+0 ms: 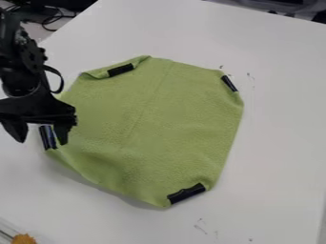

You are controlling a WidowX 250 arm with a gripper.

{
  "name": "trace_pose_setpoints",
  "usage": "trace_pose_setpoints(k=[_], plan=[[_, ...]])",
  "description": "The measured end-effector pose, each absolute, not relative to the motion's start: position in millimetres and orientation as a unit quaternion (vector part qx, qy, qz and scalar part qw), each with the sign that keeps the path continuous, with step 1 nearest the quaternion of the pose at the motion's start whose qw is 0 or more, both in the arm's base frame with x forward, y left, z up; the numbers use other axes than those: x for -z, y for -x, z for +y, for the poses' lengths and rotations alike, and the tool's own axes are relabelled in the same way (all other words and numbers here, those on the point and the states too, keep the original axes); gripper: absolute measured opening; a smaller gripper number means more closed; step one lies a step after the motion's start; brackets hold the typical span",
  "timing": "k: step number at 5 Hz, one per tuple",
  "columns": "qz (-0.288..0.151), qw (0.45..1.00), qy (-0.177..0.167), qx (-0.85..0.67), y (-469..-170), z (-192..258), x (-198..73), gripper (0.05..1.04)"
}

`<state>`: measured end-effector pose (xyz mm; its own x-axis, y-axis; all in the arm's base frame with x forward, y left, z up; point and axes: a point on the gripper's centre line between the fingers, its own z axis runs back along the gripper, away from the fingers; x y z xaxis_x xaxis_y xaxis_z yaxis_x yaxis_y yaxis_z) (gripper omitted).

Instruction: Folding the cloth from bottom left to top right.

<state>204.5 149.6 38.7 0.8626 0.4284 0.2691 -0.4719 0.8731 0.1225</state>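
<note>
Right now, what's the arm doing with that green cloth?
The robot arm's black gripper is at the left edge of the green cloth, fingers apart, with the black strip on that edge showing between them. It hasn't closed on the cloth. The cloth lies spread on the white table, a bit rumpled near the bottom, with dark strips at its other corners too. The fold from bottom left to top right isn't made yet.

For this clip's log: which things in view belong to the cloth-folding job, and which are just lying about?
Part of the job:
- green cloth
- four black strips on its edges
- gripper, at the cloth's left side

Lying about:
- orange thing, bottom left
- dark cables, top left
</note>
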Motion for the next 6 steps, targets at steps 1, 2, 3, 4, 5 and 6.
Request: trace_pose_setpoints(k=[1,2,3,4,5,6], plan=[[-0.117,0.960,-0.101,-0.233,-215,160,-37,1.000],[-0.120,0.960,-0.105,-0.230,-226,168,-34,1.000],[-0.116,0.961,-0.098,-0.229,-229,168,-23,1.000],[-0.114,0.961,-0.094,-0.234,-228,171,-16,0.958],[-0.105,0.963,-0.090,-0.233,-224,169,-12,0.690],[-0.102,0.964,-0.085,-0.231,-223,167,-10,0.388]])
